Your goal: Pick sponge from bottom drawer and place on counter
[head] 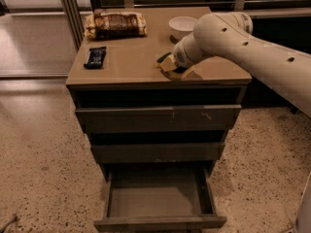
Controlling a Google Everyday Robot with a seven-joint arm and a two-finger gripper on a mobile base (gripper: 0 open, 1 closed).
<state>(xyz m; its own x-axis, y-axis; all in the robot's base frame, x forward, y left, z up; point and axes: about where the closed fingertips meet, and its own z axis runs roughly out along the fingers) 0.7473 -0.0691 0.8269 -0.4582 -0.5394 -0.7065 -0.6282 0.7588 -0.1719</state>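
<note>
Camera view: gripper [172, 66] low over the bench [131, 64], front right, at the sponge [163, 58]; grip state cannot tell. Bottom drawer [155, 198] stands open. Sponge likely light, soft, squashy; pinch across short sides.

Office break area, seemingly: speckled floor [39, 144], snack bag [115, 24] on the counter [131, 64], end effector [170, 65] low over it.
</note>
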